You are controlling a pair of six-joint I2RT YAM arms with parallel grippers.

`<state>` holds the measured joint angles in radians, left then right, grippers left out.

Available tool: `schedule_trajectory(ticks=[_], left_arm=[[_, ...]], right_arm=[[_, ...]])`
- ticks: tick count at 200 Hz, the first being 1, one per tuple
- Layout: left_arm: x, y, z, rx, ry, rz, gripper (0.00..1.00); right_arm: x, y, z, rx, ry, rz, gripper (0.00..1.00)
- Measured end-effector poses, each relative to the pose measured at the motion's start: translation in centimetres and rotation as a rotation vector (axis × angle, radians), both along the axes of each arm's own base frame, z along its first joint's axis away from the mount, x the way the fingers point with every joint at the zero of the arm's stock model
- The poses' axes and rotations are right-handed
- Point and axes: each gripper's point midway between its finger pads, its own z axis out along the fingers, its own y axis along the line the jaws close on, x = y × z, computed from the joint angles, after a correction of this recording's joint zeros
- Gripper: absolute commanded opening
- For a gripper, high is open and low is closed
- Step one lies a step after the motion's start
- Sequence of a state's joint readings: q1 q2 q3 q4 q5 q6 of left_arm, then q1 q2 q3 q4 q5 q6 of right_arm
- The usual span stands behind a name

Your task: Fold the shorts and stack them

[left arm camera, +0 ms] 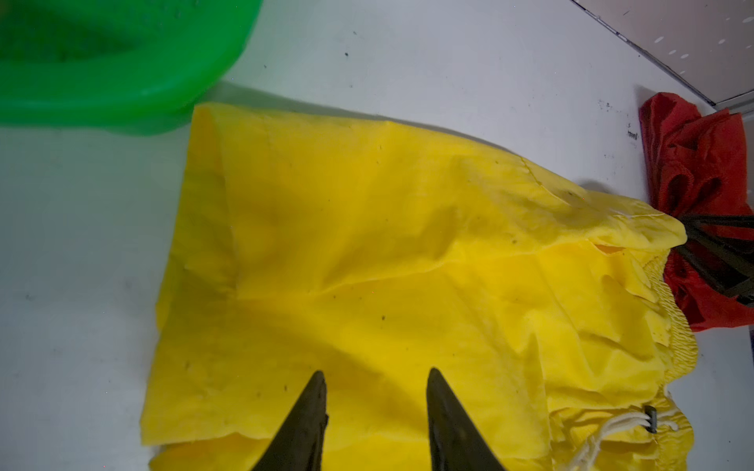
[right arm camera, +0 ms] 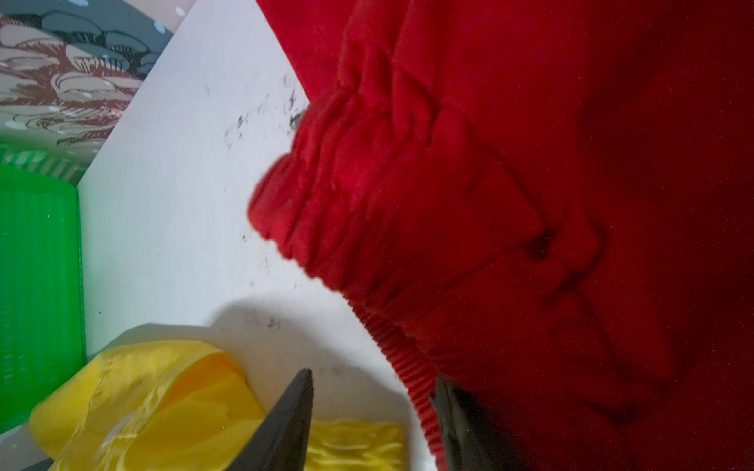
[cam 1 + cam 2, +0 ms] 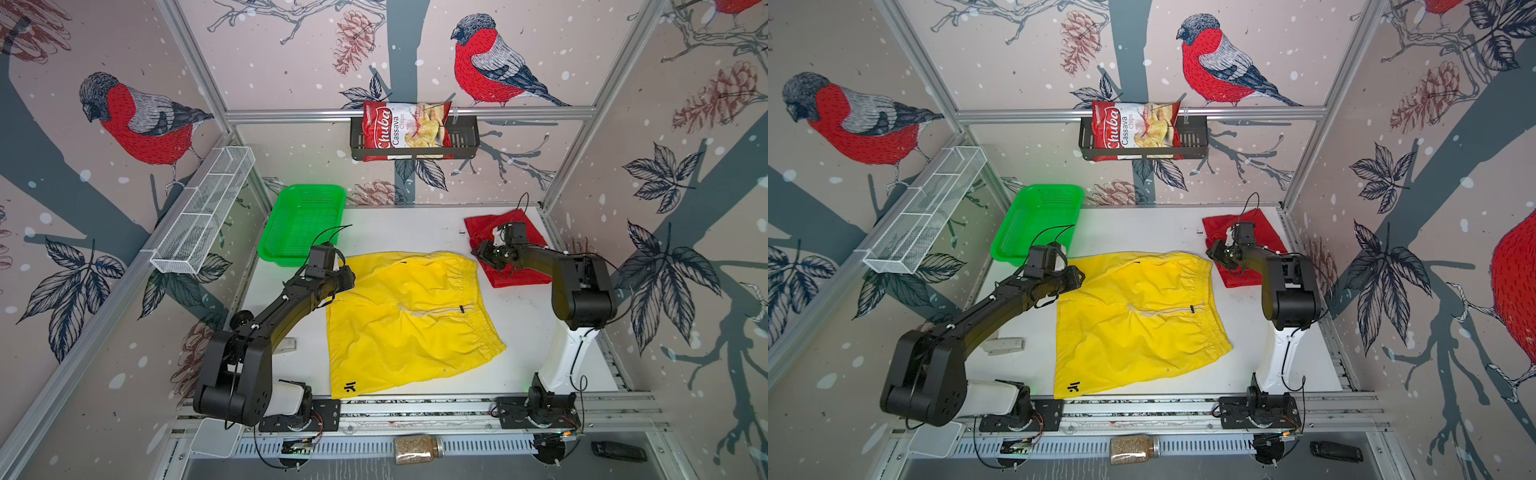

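White table (image 3: 415, 224) inside a booth papered with red-breasted birds, seen from above. Yellow shorts (image 3: 407, 320) lie spread nearly flat in the middle of the table, with the waistband and pale drawstring to the right, the legs to the left, and a small black logo at the near left corner. Red shorts (image 3: 509, 277) sit folded in the far right corner, just beside the yellow waistband and partly under the right arm. A green basket (image 3: 309, 188) stands at the far left, close to the yellow leg hem.

The left hand (image 1: 375, 372) hovers over the far left part of the yellow shorts, fingers apart and gripping nothing. The right hand (image 2: 371, 379) hangs low where the two pairs meet, also released. Bare table shows between its fingers, and the ribbed red waistband runs against one of them.

Only the red pair looks folded, and nothing is stacked, so the task seems to be partway through. The step in hand appears to be setting up a fold of the yellow pair. Next, each hand likely needs to drop and pinch only yellow cloth, with the right hand keeping clear of the red waistband.
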<state>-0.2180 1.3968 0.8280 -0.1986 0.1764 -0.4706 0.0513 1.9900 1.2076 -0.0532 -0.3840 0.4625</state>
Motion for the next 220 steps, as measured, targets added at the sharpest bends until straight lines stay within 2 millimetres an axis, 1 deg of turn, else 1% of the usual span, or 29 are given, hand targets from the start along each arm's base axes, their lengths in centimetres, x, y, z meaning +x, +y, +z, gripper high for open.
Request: schedule_trajectory(ticks=[9, 22, 35, 53, 64, 76, 89, 103, 114, 128, 144, 160, 187, 201, 220], left_arm=[[0.4, -0.1, 0.2, 0.004, -0.006, -0.005, 0.46], [0.9, -0.2, 0.4, 0.009, -0.02, -0.013, 0.5], [1.3, -0.4, 0.6, 0.01, -0.031, -0.024, 0.5], [1.6, -1.3, 0.7, 0.017, -0.049, -0.073, 0.52], [1.3, -2.4, 0.8, 0.03, -0.063, -0.127, 0.53], [0.8, -3.8, 0.8, 0.06, -0.08, -0.201, 0.55], [0.5, -4.8, 0.6, 0.109, -0.102, -0.274, 0.56], [0.4, -5.1, -0.1, 0.165, -0.109, -0.325, 0.57], [0.6, -4.9, -1.0, 0.211, -0.104, -0.349, 0.58], [1.1, -4.7, -2.0, 0.27, -0.096, -0.374, 0.67], [1.6, -5.4, -2.8, 0.3, -0.093, -0.416, 0.73], [2.2, -6.2, -3.4, 0.322, -0.097, -0.459, 0.75], [3.0, -7.7, -4.5, 0.342, -0.106, -0.513, 0.76], [4.0, -8.5, -4.6, 0.358, -0.127, -0.529, 0.76], [5.6, -8.8, -5.1, 0.395, -0.134, -0.506, 0.77]], right_arm=[[0.0, -0.4, 0.2, 0.003, -0.004, -0.008, 0.52], [-0.3, -0.5, 1.2, 0.009, -0.013, -0.01, 0.53], [-0.5, 0.4, 3.3, 0.023, -0.049, 0.01, 0.53], [-0.9, 2.6, 6.8, 0.041, -0.128, 0.061, 0.53], [-1.8, 4.0, 8.3, 0.048, -0.16, 0.094, 0.53], [-3.2, 5.8, 9.3, 0.053, -0.179, 0.134, 0.53], [-5.2, 8.2, 9.8, 0.066, -0.196, 0.187, 0.52], [-7.8, 10.7, 9.5, 0.09, -0.191, 0.239, 0.52], [-9.6, 12.4, 8.7, 0.118, -0.172, 0.273, 0.51], [-11.2, 13.3, 7.2, 0.141, -0.138, 0.272, 0.51], [-12.5, 13.9, 5.7, 0.153, -0.103, 0.275, 0.51], [-12.6, 14.1, 4.9, 0.165, -0.092, 0.267, 0.51], [-12.5, 13.5, 2.9, 0.166, -0.055, 0.237, 0.51], [-12.4, 13.1, 1.9, 0.161, -0.039, 0.224, 0.51], [-12.4, 12.3, 0.6, 0.153, -0.012, 0.205, 0.51]])
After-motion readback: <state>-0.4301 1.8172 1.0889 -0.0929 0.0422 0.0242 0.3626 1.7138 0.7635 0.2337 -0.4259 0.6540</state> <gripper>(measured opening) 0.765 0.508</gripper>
